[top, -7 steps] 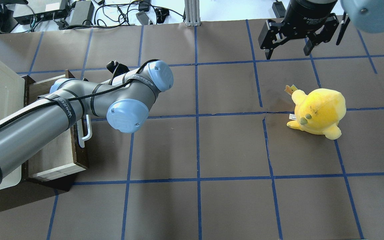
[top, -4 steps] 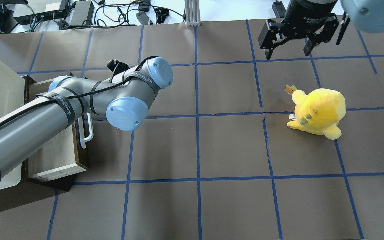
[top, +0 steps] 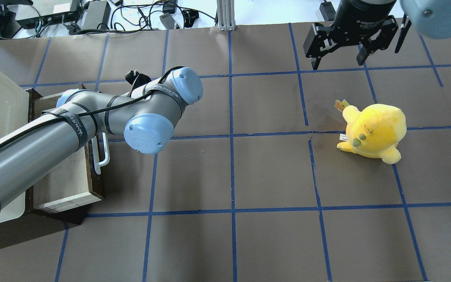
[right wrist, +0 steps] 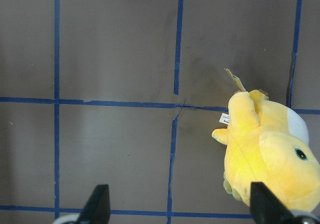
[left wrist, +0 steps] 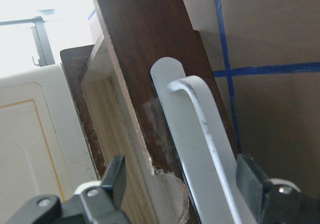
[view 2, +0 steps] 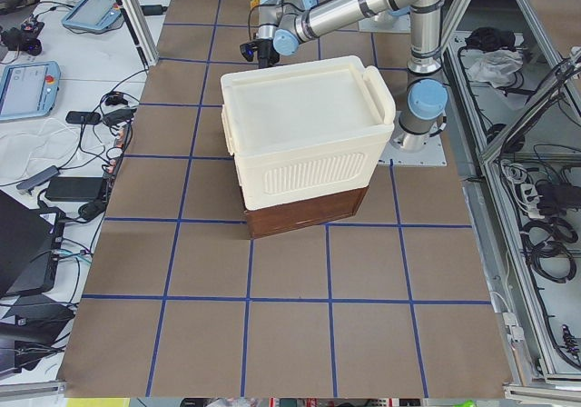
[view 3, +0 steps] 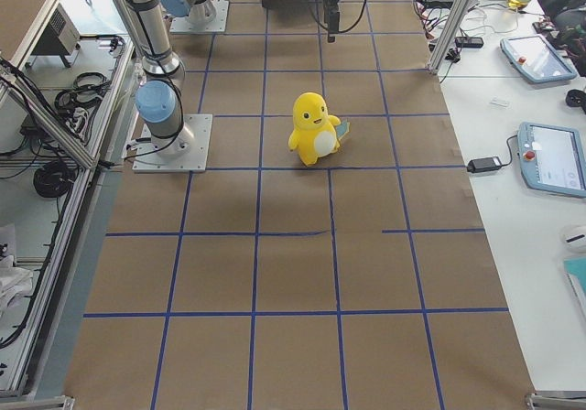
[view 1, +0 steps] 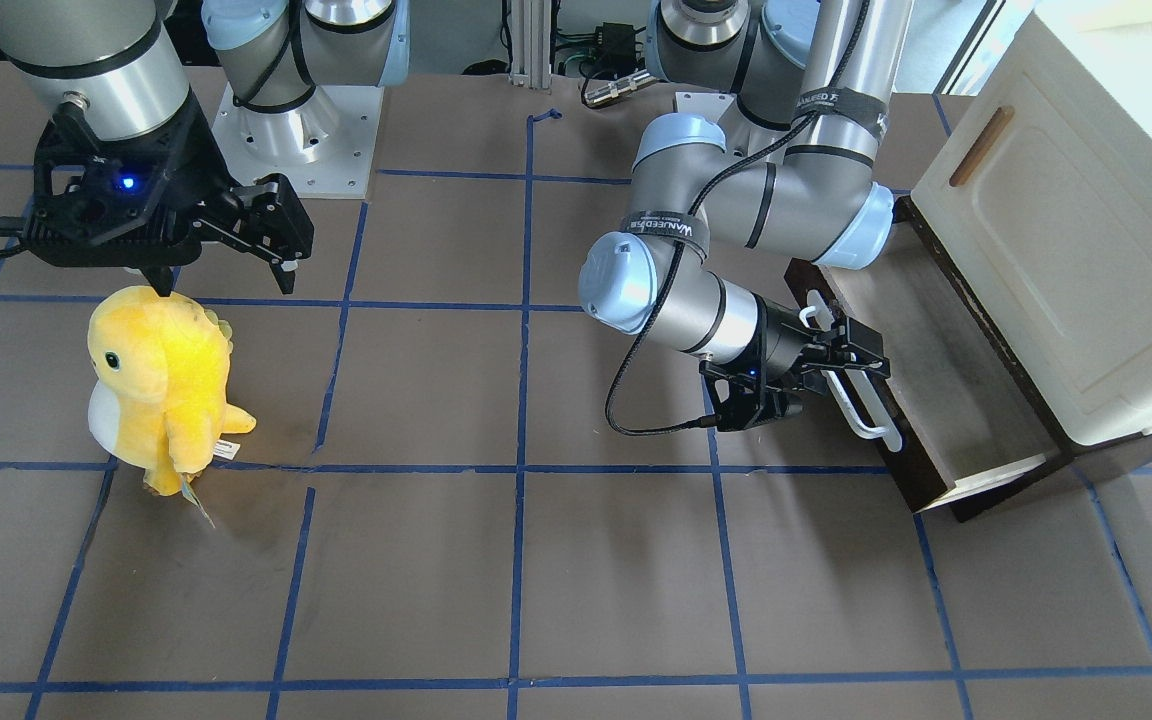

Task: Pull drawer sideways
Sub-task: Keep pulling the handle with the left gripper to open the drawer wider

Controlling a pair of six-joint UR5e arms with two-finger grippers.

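Brown paper crossed by a grid of blue tape covers the table (top: 272, 243) I'm working over. The cream plastic cabinet (view 1: 1066, 260) with a small wooden handle on its door stands at the table end on the robot's left, and I place everything else from it.

The grey left arm (top: 33, 149) reaches across in front of the cabinet and bends back toward its base. Under the cabinet door, the dark brown wooden drawer (view 1: 936, 390) stands pulled out from the cabinet's base, its pale inside open to the cameras and one white side edge showing.

Well apart from the cabinet, toward the opposite end of the table, a yellow plush toy (top: 374, 131) stands upright on the paper. The black right gripper (top: 338, 58) hangs in the air over that far end too, its fingers spread wide and holding nothing.

At the drawer front, the black left gripper (view 1: 841, 368) is spread wide. In the wrist view one finger (left wrist: 116, 176) sits on the cabinet side of the front, over the drawer's inside. The other sits on the outer side of the long white bar handle (left wrist: 200, 134), so front and handle lie between them. I can't tell whether either pad touches.
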